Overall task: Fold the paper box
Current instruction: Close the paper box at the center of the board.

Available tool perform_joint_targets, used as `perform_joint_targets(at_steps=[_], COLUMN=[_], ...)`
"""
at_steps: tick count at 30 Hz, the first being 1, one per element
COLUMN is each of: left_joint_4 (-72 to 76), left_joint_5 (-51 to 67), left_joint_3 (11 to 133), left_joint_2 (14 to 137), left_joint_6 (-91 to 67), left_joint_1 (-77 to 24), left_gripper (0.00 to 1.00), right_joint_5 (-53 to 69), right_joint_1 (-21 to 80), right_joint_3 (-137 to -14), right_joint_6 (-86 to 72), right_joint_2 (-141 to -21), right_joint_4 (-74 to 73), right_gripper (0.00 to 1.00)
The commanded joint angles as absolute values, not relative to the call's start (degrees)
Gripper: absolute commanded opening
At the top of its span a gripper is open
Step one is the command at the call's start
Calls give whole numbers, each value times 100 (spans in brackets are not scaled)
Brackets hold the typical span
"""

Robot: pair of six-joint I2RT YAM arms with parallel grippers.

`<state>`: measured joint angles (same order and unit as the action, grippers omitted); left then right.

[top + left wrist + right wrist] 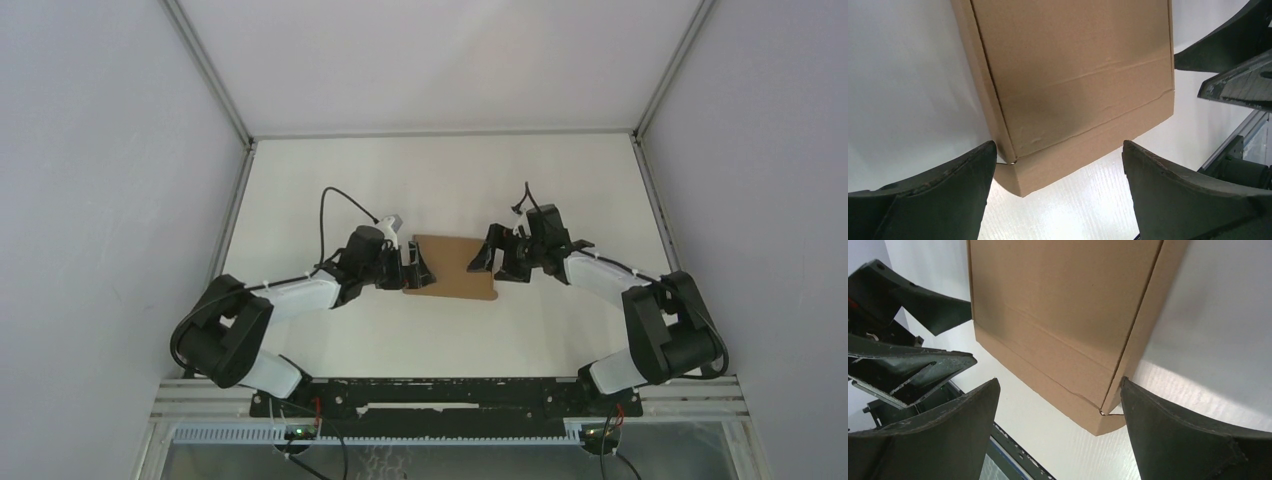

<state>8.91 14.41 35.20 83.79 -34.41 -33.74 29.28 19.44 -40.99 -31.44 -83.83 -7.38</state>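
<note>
Left end effector (418, 268): fingers wide apart, holding nothing, set at the left end of the box (450, 262). Right end effector (493, 262): likewise spread and unloaded, at the box's right end. The box lies flat on the worktop (440, 180) between them, long axis running arm to arm, so neither arm is clearly nearer. Each wrist view shows a near box corner between its own fingers, with the side flap's crease line alongside. Judgement: room to move lies beyond the far edge; the enclosure walls stand well apart.
</note>
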Motion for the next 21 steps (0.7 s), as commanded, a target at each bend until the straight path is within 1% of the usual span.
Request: perform_joint_targets(at_steps=[1, 21], left_joint_4=[1276, 1299], left_joint_5=[1585, 1637], left_joint_3=[3421, 3384], left_joint_2=[8405, 8351], left_joint_6=[-3540, -3568], left_joint_1=[-3378, -3401], left_gripper=[100, 100], right_joint_5=[2926, 2938], right_joint_1=[2115, 2194], right_joint_3=[-4057, -3818], right_joint_6=[-3196, -3260], right_joint_2=[-8203, -8165], right_joint_4=[-727, -549], right_gripper=[100, 100])
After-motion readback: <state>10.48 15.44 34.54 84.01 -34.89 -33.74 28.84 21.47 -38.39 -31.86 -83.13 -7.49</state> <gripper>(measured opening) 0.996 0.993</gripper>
